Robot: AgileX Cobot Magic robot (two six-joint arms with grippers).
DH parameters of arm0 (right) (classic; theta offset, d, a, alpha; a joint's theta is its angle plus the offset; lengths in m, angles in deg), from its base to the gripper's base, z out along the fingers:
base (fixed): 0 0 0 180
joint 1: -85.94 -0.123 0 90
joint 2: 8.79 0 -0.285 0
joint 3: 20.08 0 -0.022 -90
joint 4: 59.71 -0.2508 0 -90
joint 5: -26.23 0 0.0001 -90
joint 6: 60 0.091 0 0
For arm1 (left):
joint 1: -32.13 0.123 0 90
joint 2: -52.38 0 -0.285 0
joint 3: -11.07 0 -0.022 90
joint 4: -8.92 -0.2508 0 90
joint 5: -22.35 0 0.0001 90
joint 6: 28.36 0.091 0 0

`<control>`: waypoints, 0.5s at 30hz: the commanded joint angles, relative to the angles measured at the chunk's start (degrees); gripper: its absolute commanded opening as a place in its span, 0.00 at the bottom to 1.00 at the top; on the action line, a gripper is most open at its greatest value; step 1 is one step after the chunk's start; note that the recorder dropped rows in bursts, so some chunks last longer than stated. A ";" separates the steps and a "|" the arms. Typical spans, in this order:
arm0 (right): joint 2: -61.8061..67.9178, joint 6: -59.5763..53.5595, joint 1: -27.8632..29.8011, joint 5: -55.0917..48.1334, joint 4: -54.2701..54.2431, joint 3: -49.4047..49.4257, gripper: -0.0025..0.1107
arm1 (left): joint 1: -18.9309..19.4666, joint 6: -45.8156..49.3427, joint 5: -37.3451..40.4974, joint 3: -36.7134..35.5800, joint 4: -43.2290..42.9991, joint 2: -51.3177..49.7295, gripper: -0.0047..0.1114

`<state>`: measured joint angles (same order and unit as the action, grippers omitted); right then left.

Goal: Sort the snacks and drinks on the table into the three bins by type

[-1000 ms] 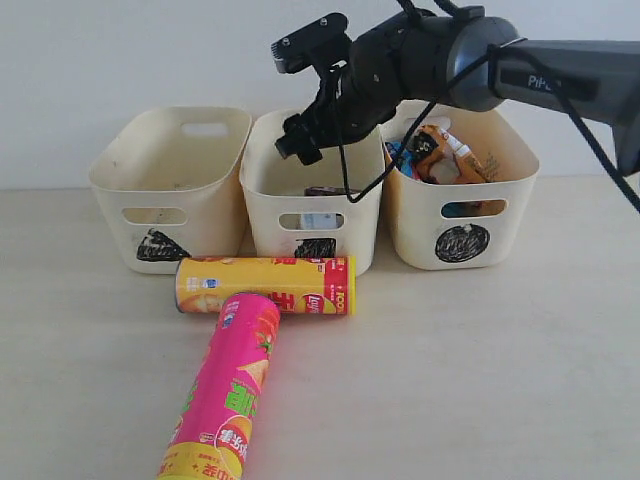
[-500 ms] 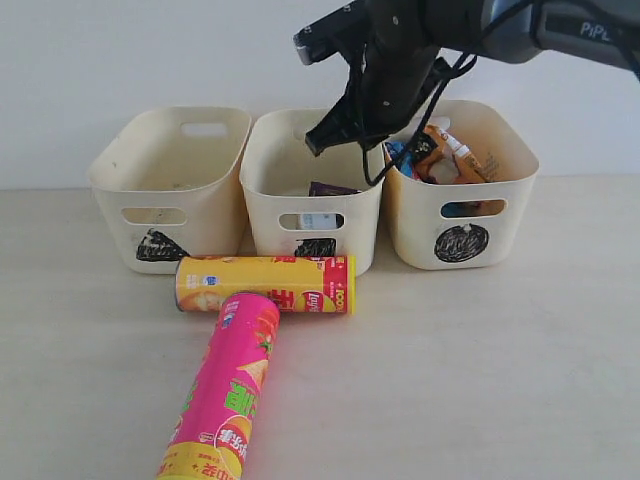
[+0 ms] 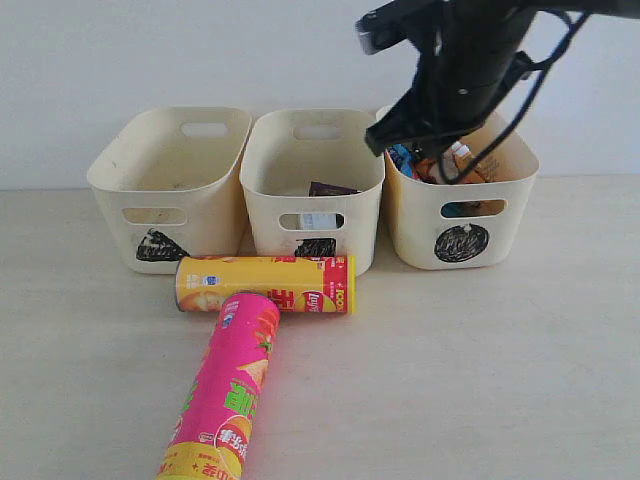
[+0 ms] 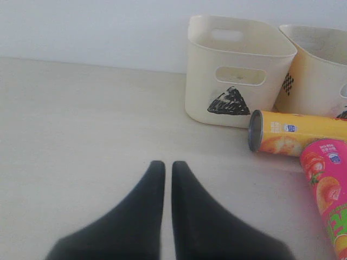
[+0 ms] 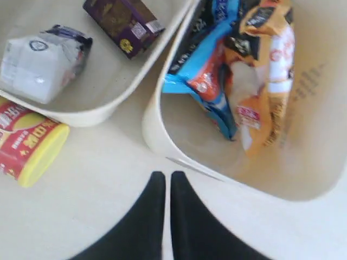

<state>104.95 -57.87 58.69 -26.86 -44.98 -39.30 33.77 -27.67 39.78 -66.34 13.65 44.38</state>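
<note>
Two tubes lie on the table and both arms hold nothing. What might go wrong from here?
1. The pink tube lies on its side with its end at or against the yellow tube; lifting either may set the other rolling.
2. The yellow tube lies close in front of the square bin; jaws coming down there might knock that bin.
3. Both tubes look longer than the triangle bin is deep; one may tip out.

The pink tube [image 3: 225, 395] is cropped at its lower end.

Beige table [image 3: 480, 380]: three bins [image 3: 270, 200], two tubes [image 3: 265, 284]
</note>
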 commanded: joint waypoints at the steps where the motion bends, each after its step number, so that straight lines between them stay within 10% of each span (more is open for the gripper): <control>1: -6.78 0.53 4.53 1.38 0.22 6.30 0.02 | 0.08 -0.20 -0.72 0.19 0.27 0.22 0.07; 15: -25.62 0.53 21.32 1.38 -1.18 24.91 0.02 | 0.08 -0.20 -0.72 0.19 0.27 0.22 0.07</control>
<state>82.90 -57.46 76.95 -25.62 -45.55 -18.06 33.77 -27.67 39.78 -66.34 13.65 44.38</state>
